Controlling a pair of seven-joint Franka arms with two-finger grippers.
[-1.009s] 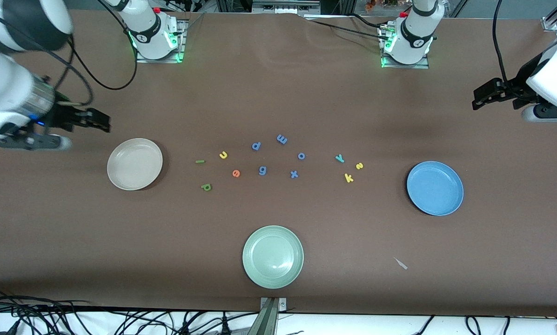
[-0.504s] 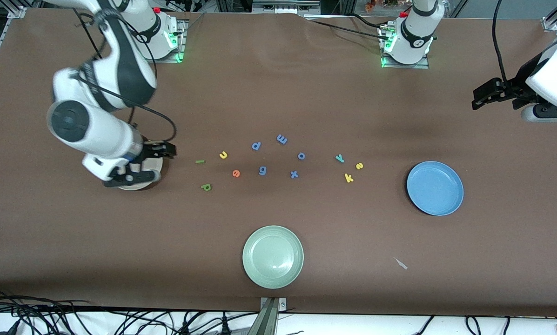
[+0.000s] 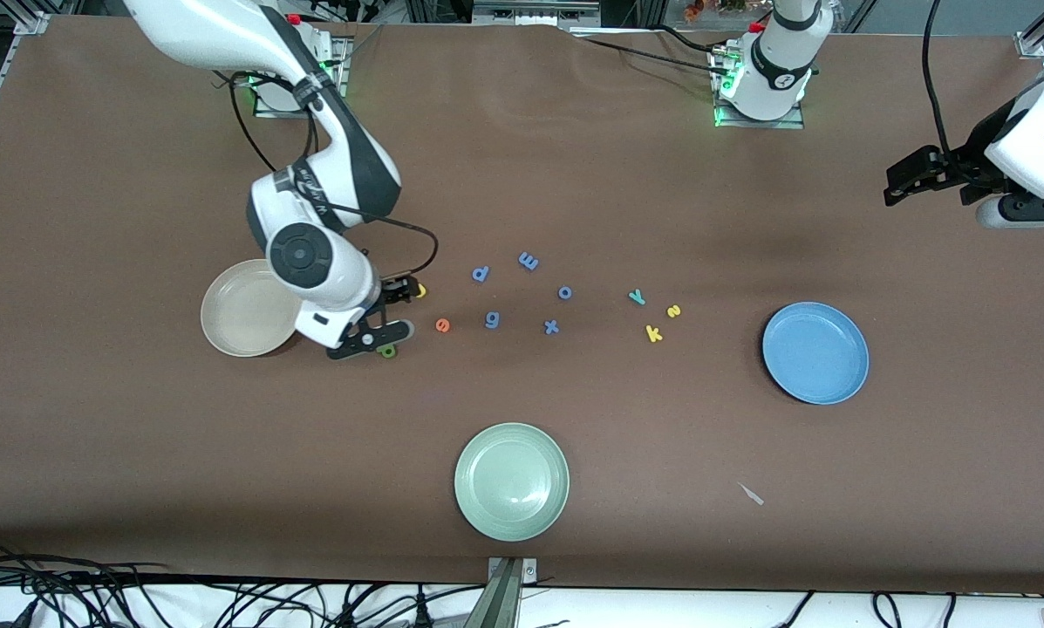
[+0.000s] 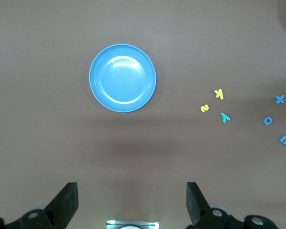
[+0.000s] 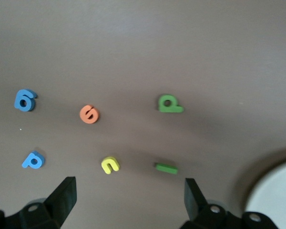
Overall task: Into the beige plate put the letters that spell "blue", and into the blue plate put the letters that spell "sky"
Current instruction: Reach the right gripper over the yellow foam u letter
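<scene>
We note the right gripper point(image 3: 392, 316) released over the green b point(image 5: 169, 103); the left gripper point(image 3: 923, 179) waits, released, above the blue plate point(image 4: 122, 78).

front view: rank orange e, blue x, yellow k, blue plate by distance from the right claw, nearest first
1. orange e, beside the right claw
2. blue x, mid-table
3. yellow k, toward the left arm's end
4. blue plate, at the left arm's end

A pale green plate point(image 3: 511, 481) lay on the brown desk point(image 3: 626, 174), nearest the front camera. Farther from the camera than that plate lay five blue-violet letters: p point(image 3: 481, 274), m point(image 3: 528, 260), o point(image 3: 565, 292), g point(image 3: 492, 320), x point(image 3: 551, 327). A small pale scrap point(image 3: 751, 494) lay near the plate, toward the left arm's end.
</scene>
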